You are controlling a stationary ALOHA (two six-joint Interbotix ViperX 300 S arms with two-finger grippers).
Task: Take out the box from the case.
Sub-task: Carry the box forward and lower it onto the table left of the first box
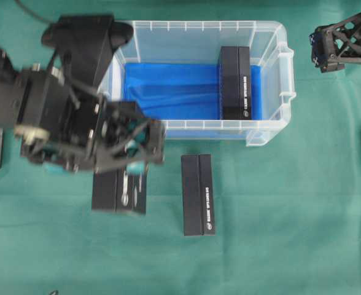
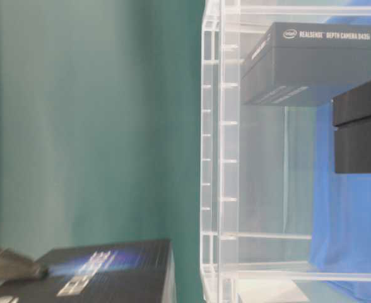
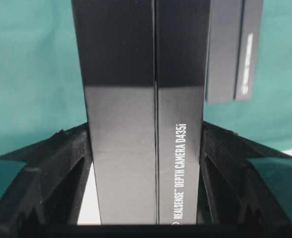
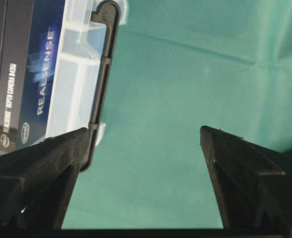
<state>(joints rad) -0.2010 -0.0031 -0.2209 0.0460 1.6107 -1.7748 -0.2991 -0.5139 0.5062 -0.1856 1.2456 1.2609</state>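
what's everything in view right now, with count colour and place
case: one, clear plastic, at the top middle of the overhead view
blue cloth: one, blue, lining the case's bottom
boxes: three, black. One stands in the case at its right end; one lies on the table in front of the case; one is gripped by the left pincer, outside the case at its front left
table cover: one, green, under everything
left pincer: one, black, fingers pressed on both sides of its box
right pincer: one, black, open and empty, beside the case's right end
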